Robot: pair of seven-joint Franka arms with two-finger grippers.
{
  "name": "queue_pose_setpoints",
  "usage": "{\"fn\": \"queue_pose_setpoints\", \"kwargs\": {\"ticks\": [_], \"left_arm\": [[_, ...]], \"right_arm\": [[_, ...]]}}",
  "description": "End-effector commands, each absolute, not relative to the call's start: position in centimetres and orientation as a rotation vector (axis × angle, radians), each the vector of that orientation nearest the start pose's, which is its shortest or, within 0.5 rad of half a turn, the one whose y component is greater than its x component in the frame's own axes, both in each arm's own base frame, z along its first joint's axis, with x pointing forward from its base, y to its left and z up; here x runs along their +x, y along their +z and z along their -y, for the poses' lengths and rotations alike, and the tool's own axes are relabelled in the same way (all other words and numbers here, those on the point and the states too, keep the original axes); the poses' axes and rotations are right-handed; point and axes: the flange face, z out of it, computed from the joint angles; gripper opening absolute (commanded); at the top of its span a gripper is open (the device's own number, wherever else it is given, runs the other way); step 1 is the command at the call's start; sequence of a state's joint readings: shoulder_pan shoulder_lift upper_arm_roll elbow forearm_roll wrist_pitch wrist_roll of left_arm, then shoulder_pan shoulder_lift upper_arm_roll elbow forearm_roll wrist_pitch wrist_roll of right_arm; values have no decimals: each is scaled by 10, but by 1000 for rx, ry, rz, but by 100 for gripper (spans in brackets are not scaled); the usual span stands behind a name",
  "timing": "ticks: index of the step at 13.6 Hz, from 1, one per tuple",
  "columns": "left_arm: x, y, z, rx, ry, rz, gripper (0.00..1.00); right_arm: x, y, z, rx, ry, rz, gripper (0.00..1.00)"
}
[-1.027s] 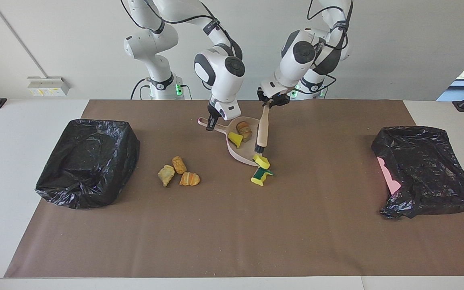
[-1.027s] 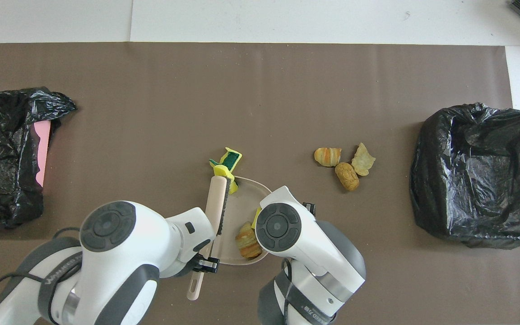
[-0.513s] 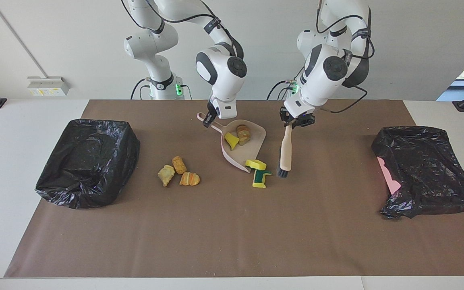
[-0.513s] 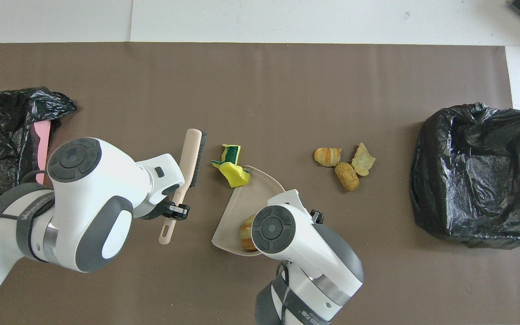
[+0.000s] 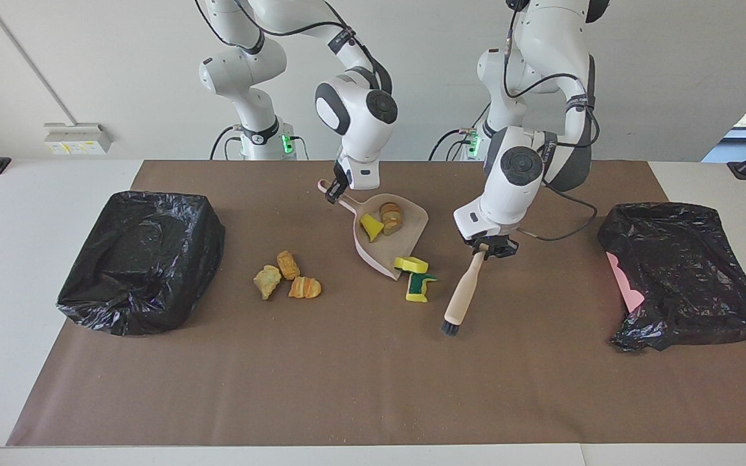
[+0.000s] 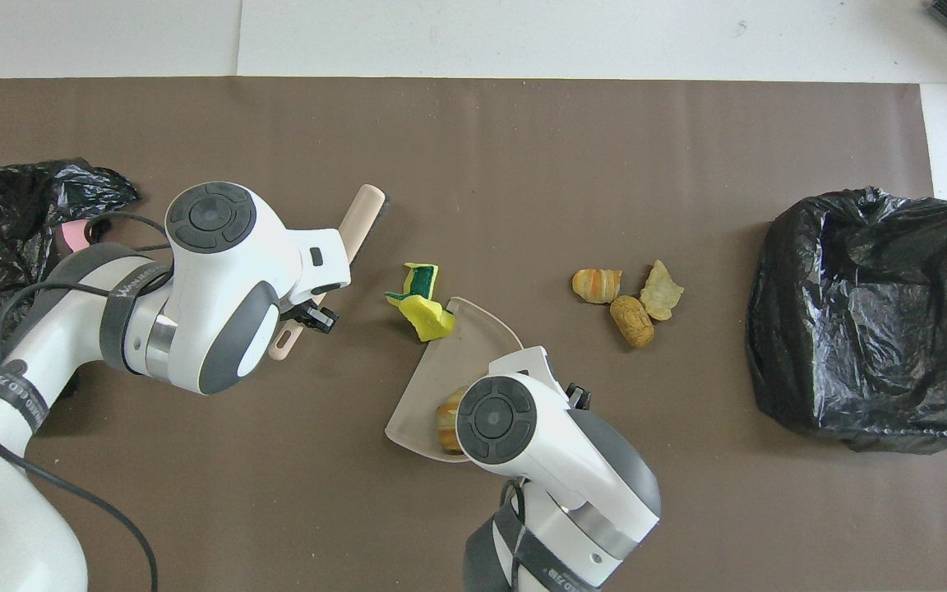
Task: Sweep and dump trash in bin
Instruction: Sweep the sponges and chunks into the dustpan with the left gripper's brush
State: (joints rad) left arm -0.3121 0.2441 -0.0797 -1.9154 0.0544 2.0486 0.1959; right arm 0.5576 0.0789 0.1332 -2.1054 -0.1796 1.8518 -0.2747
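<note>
Centre frame, the left gripper [image 5: 491, 246] is clamped on a smooth beige-handled brush [image 5: 463, 293], and the right gripper [image 5: 334, 191] pinches the pale pink plastic dustpan [image 5: 405, 241] by its handle. Two spongy yellow scraps [image 5: 416, 275] lie at its lip, three crusty bread lumps [image 5: 287, 275] lower left of it, and two more pieces [image 5: 383, 220] in the pan. Crinkled black bin bags [image 5: 141, 259] sit at both sides; I can read no writing.

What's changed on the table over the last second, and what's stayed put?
The left gripper, shut on the brush, swung it out of the dustpan away from the arms' bases, past the two sponge scraps. The right gripper, still shut on the dustpan's handle, turned the pan slightly. The two scraps in the pan, the three bread lumps and both bins stayed put.
</note>
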Motion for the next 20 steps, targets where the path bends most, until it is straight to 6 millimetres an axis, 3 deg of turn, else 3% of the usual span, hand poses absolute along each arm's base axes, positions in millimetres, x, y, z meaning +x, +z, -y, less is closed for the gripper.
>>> {"fn": "queue_pose_setpoints", "kwargs": {"ticks": [1,3,8,11,15,19,20], "left_arm": [[556,359,223,-2882,146,-1075,0],[537,354,226,-2784,201,-1228,0],[470,351,259,-2668,409,-1353,0],[427,358,291,-2601,529,-1415,0],[397,376,331,-2829,497,-1039,0],[402,376,323,-2871,496,-858,0],[405,378,319,-2897,484,-742,0]], "right_arm": [[405,362,-317,-2919,471,1605,0],[404,361,-318,-2919,473,1605,0],[403,361,-319,-2916,466,1603,0],[403,361,-319,-2916,466,1603,0],[405,359,-320,-2894,458,1629,0],[408,358,-320,-2845,443,1693,0],[409,357,-319,-2834,448,1707,0]]}}
